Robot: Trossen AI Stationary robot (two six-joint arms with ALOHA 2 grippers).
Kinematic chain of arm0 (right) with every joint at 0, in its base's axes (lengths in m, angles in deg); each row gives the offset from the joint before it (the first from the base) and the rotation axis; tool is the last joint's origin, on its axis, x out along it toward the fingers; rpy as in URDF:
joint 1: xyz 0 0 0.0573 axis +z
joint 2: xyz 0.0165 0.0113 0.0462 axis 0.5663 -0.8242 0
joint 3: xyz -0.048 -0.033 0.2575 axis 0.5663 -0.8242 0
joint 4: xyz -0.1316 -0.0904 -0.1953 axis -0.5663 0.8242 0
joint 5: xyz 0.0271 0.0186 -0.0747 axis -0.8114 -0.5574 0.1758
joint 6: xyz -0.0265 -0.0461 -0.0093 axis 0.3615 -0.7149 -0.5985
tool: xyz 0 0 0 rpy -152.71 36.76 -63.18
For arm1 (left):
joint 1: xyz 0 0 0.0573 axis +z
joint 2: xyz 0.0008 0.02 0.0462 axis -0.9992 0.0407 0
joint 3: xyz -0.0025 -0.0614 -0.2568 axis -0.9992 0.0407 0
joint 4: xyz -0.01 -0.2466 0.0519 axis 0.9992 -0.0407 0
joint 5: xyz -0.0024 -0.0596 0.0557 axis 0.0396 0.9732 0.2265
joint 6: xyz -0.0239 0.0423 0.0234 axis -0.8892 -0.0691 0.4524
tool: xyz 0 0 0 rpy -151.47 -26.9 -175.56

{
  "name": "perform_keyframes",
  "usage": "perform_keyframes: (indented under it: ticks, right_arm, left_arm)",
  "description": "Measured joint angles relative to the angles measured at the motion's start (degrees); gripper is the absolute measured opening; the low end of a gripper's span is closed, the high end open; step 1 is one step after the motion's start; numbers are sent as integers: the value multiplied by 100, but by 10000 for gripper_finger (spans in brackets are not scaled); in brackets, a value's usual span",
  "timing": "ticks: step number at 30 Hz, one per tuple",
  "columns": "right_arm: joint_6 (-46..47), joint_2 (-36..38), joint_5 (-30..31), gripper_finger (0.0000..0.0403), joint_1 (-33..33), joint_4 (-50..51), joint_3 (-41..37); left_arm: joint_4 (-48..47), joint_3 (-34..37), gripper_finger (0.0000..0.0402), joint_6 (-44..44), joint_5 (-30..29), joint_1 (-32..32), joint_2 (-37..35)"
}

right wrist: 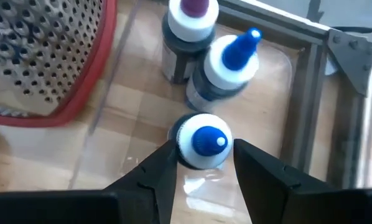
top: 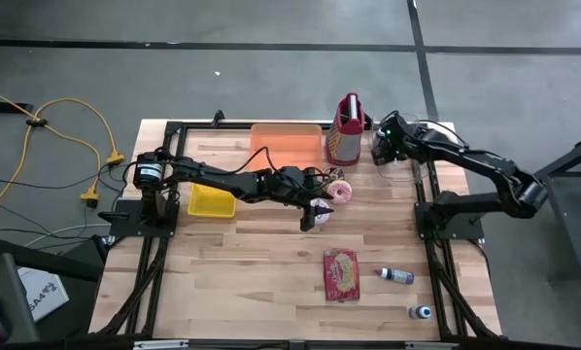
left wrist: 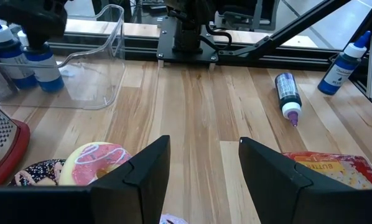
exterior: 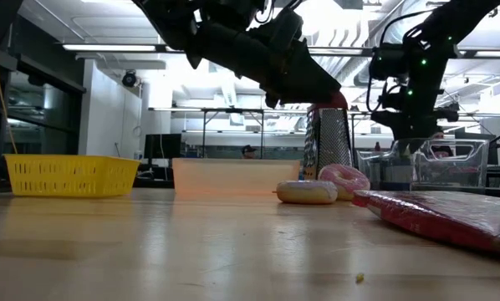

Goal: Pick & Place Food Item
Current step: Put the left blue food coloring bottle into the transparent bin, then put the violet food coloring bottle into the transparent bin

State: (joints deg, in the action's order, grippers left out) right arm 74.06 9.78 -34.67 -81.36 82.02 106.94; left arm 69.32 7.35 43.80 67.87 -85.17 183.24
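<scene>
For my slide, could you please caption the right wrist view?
Right gripper open around a blue-capped bottle in the clear bin, beside the grater.

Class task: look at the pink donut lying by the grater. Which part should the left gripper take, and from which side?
Grip the pink donut across its outer rim, coming from above. It lies tilted against a chocolate donut, so only the rounded sides offer opposing faces. The grater and a second donut sit close, so place the left gripper's open fingers carefully.

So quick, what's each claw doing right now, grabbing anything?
Left gripper: open, empty, near the pink donut.
Right gripper: open, fingers either side of a blue-capped bottle, not gripping it.
</scene>
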Motion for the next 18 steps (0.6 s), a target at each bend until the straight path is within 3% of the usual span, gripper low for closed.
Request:
perform_keyframes:
  ticks: [11, 18]
  right_arm:
    - [-4, 991, -105, 149, -2, 615, 0]
    - [-4, 1733, -1182, 149, 21, 1212, 1]
  left_arm:
    - [-2, 0, 186, 9, 0, 0, 0]
    - [-4, 0, 186, -2, 0, -1, 0]
